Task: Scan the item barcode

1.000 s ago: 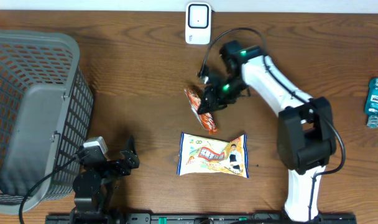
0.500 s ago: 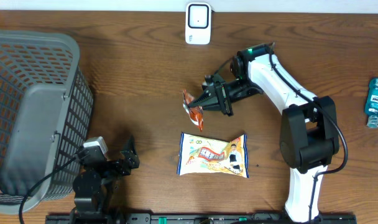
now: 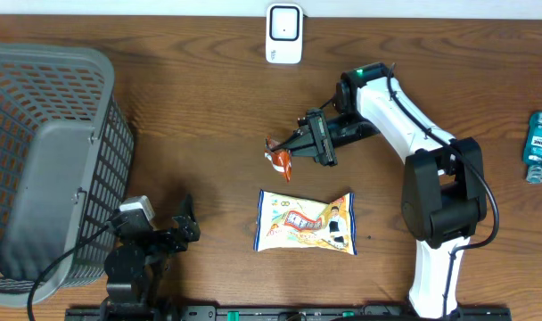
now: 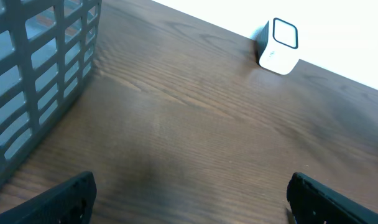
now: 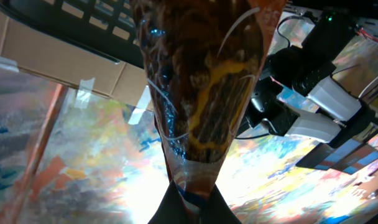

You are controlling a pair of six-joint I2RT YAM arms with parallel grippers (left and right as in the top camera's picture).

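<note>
Motion over the last second belongs to the right arm alone: a second ago its wrist sat hunched over the orange packet [image 3: 278, 159], which showed a broad face to the overhead camera. Now the forearm has swung round so the right gripper [image 3: 291, 150] points sideways toward the basket [image 3: 39, 160], with the packet dangling from its tip. The packet now looks narrow and nearly edge-on from above. That gripper is clenched tight on one end of the packet, and the right wrist view shows the crinkled foil rising out of the pinch and filling the middle of the picture. The packet is therefore in the air near the middle of the table [image 3: 191, 98], above and a little left of the yellow bag [image 3: 305, 223], which lies flat and has not moved. It is well apart from the scanner [image 3: 283, 33] at the far edge. The left gripper [image 3: 186, 223] is unchanged, held above the table beside the basket with its jaws spread wide and nothing between them. A bottle [image 3: 540, 147] lies at the far right edge, out of play. I judge that the pick-up is done and the packet has been turned, but the scan itself is not yet made. No barcode can be made out in any view, so I cannot tell which face carries it. The coming move will likely call for laying the packet back down on the table and letting go.
</note>
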